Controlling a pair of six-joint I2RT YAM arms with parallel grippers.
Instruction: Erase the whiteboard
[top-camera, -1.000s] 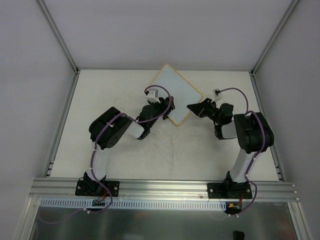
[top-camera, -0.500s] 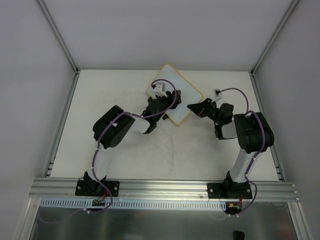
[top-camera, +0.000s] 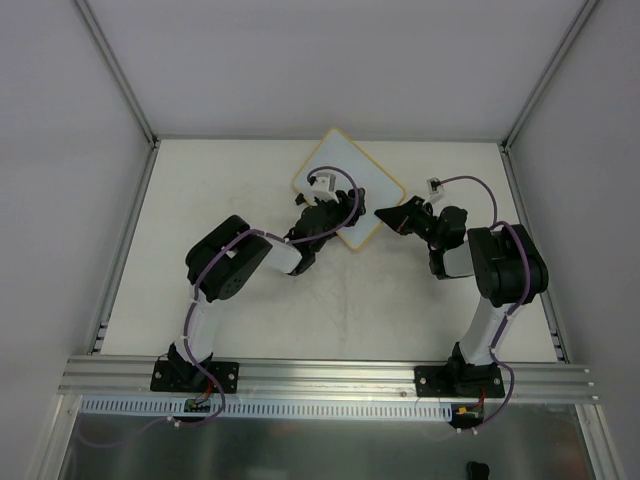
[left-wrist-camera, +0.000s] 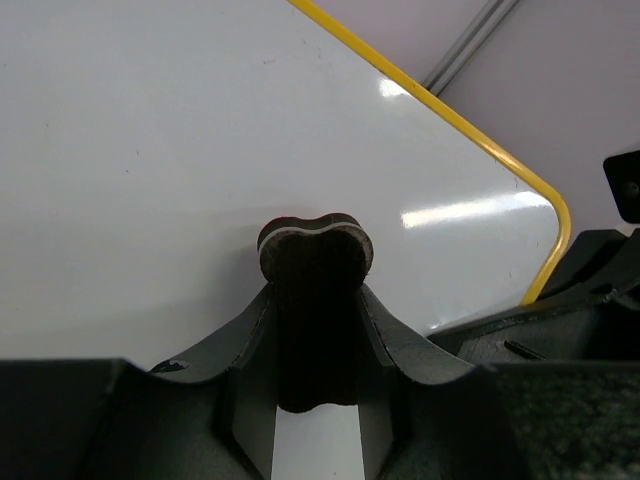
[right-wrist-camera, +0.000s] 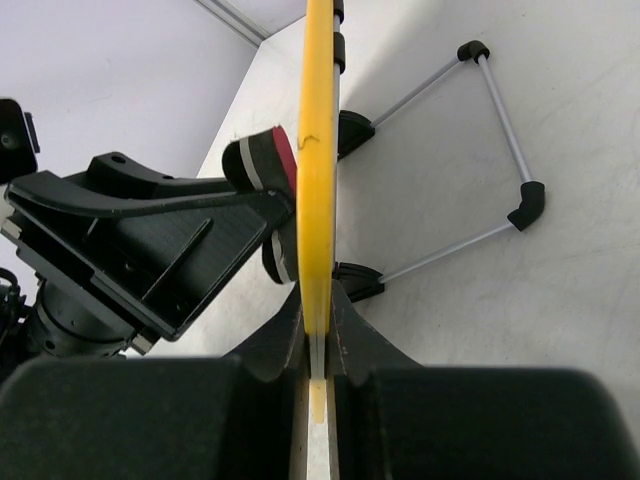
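Observation:
The whiteboard (top-camera: 355, 170) has a white face and a yellow-tan frame and stands tilted at the back middle of the table. My left gripper (top-camera: 338, 212) is shut on a small dark eraser (left-wrist-camera: 315, 250) and presses it against the board's white face (left-wrist-camera: 200, 130). I see no marks on the face there. My right gripper (top-camera: 385, 214) is shut on the board's near right edge. In the right wrist view the frame (right-wrist-camera: 318, 150) shows edge-on between my fingers (right-wrist-camera: 290, 320), with the eraser (right-wrist-camera: 262, 160) against its left side.
A wire stand (right-wrist-camera: 500, 120) with black clips (right-wrist-camera: 355, 132) props the board from behind. The white table (top-camera: 220, 190) has metal rails at its left, right and near edges. Grey walls enclose the back and sides.
My left gripper has slid the eraser to the right and a little farther across the board's face. The right gripper and the board have stayed where they were.

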